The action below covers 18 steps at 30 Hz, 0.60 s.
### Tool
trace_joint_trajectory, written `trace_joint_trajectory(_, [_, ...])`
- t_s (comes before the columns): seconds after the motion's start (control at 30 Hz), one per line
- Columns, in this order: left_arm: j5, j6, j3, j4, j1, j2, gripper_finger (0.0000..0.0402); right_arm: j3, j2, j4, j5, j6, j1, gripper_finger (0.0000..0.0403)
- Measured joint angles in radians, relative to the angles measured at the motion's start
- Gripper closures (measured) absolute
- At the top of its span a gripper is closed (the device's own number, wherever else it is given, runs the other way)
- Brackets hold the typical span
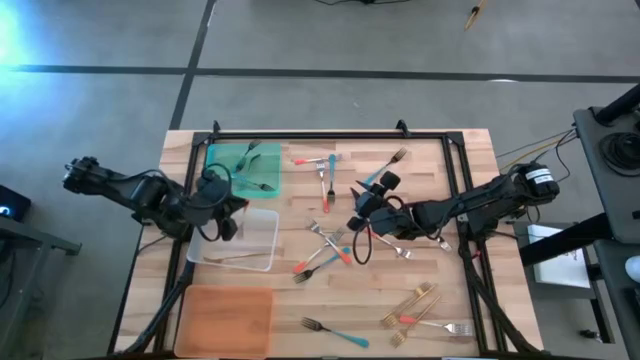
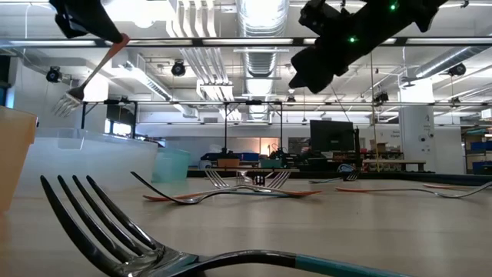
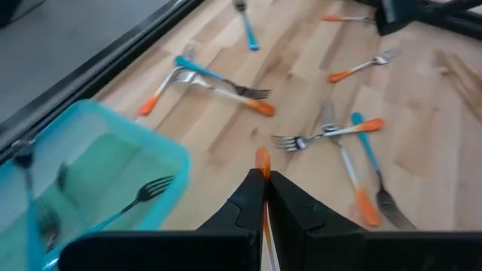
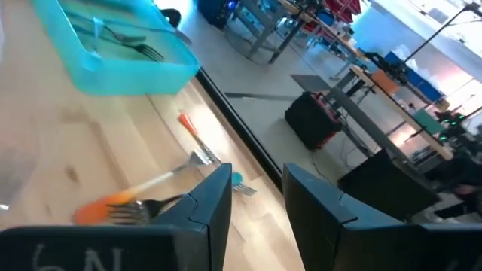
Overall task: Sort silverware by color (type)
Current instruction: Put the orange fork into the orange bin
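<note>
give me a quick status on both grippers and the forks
Left gripper shut on orange-handled metal fork, raised beside green tray. Right gripper open, empty, above scattered forks. Nothing in the way.

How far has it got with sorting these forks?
Early days. A few forks lie in the green tray and one or two in the clear tray; the orange tray looks empty. The left gripper holds a coral-handled fork. The right gripper hovers open over the pile. Most forks remain scattered.

A lab or workshop hall: exposed ceiling ducts (image 2: 257, 19) and pipes overhead, a monitor (image 2: 332, 135) on distant workbenches, a bare concrete floor (image 1: 330, 40) around the wooden table (image 1: 300, 300).
</note>
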Motion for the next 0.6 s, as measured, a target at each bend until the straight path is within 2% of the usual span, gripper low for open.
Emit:
trace_joint_trajectory(0.2, [-0.006, -0.075, 0.066, -0.158, -0.001, 0.000, 0.0401, 0.000, 0.000, 0.004, 0.001, -0.093, -0.070, 0.0291])
trace_joint_trajectory(0.4, [0.097, -0.046, 0.078, -0.268, -0.001, 0.001, 0.0401, 0.000, 0.000, 0.006, 0.000, -0.117, -0.170, 0.0291])
trace_joint_trajectory(0.6, [0.199, -0.028, 0.078, -0.277, -0.001, -0.006, 0.0402, 0.000, 0.000, 0.007, -0.001, -0.091, -0.274, 0.0291])
